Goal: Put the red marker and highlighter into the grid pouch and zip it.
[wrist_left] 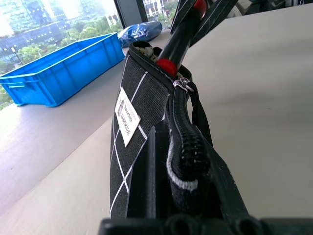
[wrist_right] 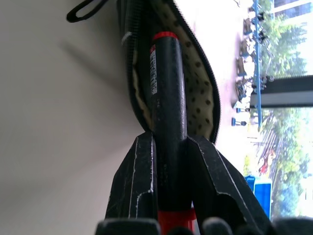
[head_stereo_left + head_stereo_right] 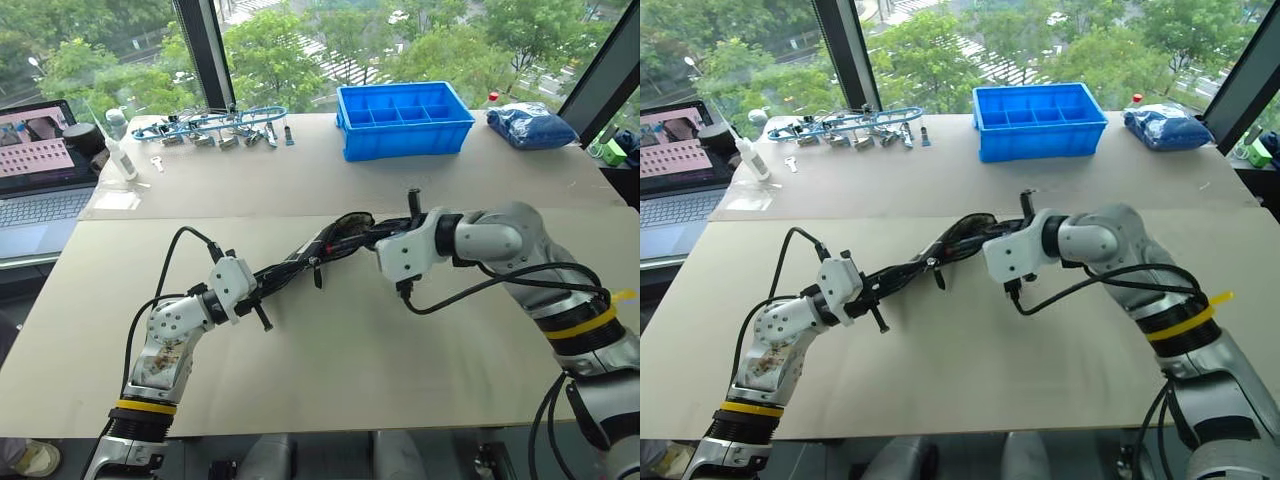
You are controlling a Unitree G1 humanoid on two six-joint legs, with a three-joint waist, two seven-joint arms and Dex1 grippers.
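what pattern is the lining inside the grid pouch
Pale with dark dots, clearest in the right wrist view: grid pouch.

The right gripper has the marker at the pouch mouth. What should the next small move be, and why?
Probably push the marker further along its own length into the pouch, then let go. The right gripper is shut on the barrel, with the leading end just inside the open, dotted-lined mouth. The left gripper clamps the pouch's other end, holding it up off the table.

Head stereo pair looks forward and down over the beige desk (image 3: 330, 350), both eyes sharing the blue plastic compartment bin (image 3: 404, 120). Wrist cams sit very close, facing the black white-gridded fabric pouch (image 1: 142, 98) from opposite ends.
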